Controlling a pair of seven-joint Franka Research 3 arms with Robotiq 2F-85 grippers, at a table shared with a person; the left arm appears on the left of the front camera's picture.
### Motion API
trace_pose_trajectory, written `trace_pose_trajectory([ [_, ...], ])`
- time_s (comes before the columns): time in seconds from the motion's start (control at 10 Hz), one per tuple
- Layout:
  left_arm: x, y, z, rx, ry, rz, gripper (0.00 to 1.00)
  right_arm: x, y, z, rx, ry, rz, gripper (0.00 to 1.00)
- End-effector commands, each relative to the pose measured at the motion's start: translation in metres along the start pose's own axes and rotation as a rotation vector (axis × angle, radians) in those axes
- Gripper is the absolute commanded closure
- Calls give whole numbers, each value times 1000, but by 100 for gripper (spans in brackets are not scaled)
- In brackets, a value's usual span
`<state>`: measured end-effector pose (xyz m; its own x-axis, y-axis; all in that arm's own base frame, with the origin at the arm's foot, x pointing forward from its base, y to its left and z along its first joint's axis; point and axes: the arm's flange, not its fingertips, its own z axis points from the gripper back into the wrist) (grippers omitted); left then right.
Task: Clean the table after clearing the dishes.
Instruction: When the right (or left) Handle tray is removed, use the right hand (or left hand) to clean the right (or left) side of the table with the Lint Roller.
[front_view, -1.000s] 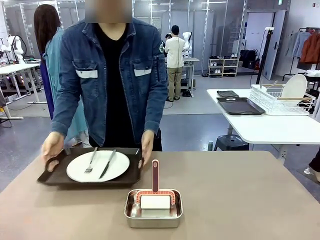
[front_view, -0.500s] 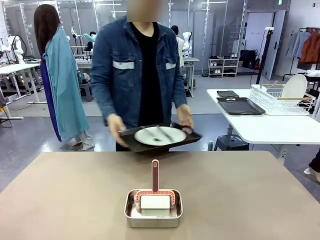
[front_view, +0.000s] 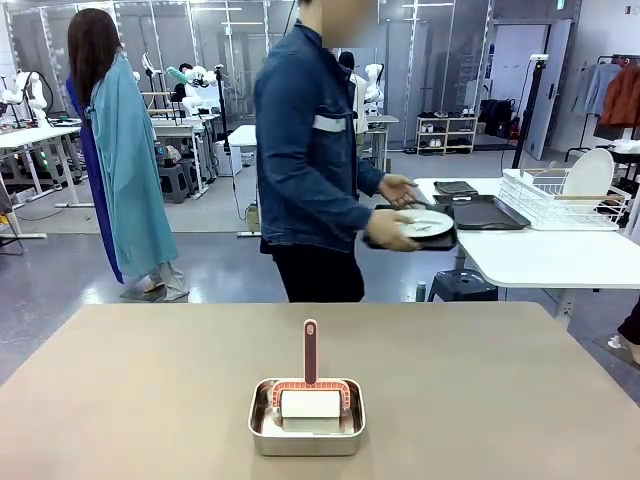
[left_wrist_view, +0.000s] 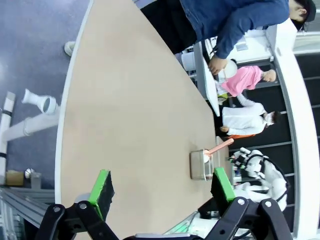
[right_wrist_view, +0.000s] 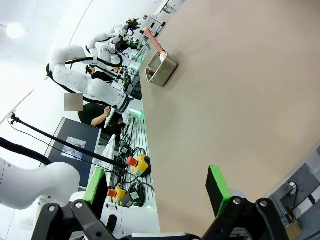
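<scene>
Beige-brown matte table (front_view: 120, 380) | our left gripper (left_wrist_view: 162, 187) open above it | small rectangular steel pan (front_view: 306, 425) with red-handled brush (front_view: 310, 350), near centre | person (front_view: 310, 150) holds dark tray (front_view: 445, 240) with round white plate (front_view: 425, 223) off the table, by white side table (front_view: 540, 255) | our right gripper (right_wrist_view: 156, 186) open

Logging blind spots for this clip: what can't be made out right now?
- Front view: any fork or knife on the plate the person carries; too small and blurred.
- Front view: the steel pan floor; hidden by the red-handled tool and the pan's own walls.
- Left wrist view: the pan's contents; too small.
</scene>
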<state>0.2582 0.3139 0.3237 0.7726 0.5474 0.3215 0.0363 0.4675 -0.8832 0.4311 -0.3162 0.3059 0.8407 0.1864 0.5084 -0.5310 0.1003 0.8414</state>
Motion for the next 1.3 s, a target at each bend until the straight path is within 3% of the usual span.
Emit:
trace_pose_trajectory([
  [0.0,9,-63,-25,120,-11,-104,0,-3,7,-6,-12,2,2,0],
  [0.3,39,-184,-62,205,34,-329,0,-3,7,-6,-12,2,2,0],
  [0.5,45,-267,-110,229,89,-453,0,-3,7,-6,-12,2,2,0],
  [0.6,40,-308,-140,184,99,-511,0,-3,7,-6,-12,2,2,0],
  [0.9,18,-433,-231,398,300,-940,0,-3,7,-6,-12,2,2,0],
  [1.2,-30,-536,-326,289,517,-1296,0,-3,7,-6,-12,2,2,0],
])
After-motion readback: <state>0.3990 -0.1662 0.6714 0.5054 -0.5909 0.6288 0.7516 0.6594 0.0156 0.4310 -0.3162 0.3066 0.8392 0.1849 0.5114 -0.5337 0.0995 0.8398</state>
